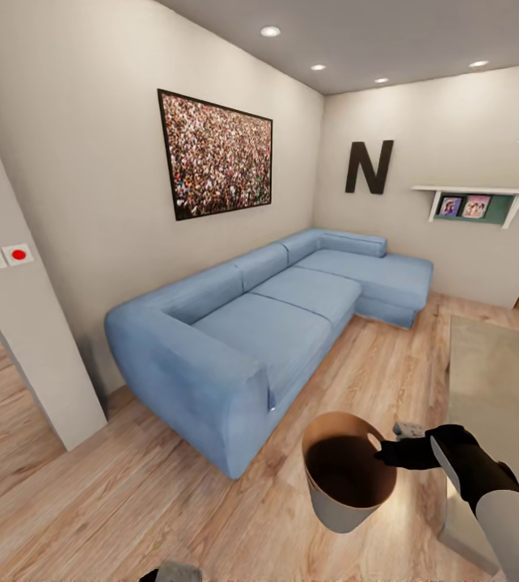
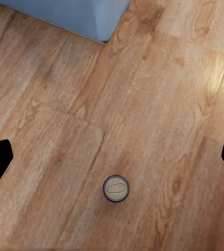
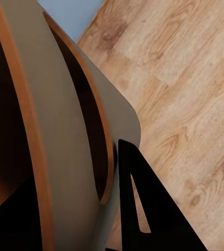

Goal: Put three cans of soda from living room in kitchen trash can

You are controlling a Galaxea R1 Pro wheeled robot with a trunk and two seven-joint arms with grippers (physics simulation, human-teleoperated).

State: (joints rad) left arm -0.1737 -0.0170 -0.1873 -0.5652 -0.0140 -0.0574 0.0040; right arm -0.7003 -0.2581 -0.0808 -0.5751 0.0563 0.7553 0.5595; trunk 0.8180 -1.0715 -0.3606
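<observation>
The right gripper (image 1: 389, 451) is clamped on the rim of the tash can (image 1: 348, 509), holding it off the plank floor (image 1: 130, 501) in front of the robot, just beside the near arm of the light blue corner sofa (image 1: 267, 323). The bin is round and tapered, grey outside, with a tan-brown rim and a dark brown inside; it hangs tilted, its mouth turned up toward the head camera. In the right wrist view the grey wall and orange-brown rim of the bin (image 3: 65, 130) lie against a black finger (image 3: 143, 209) on its outer side.

In the left wrist view one can of soda (image 2: 115, 188) stands upright on the pale wood floor, seen from straight above: a silvery top with a pull tab and a dark edge around it. The left gripper (image 2: 112, 159) has its two black fingertips wide apart at either edge of that view, with the can between them but below, not touched.

A grey low bench (image 1: 494, 388) stands at the right of the head view, and a large black N (image 1: 369, 166) hangs on the far wall.
</observation>
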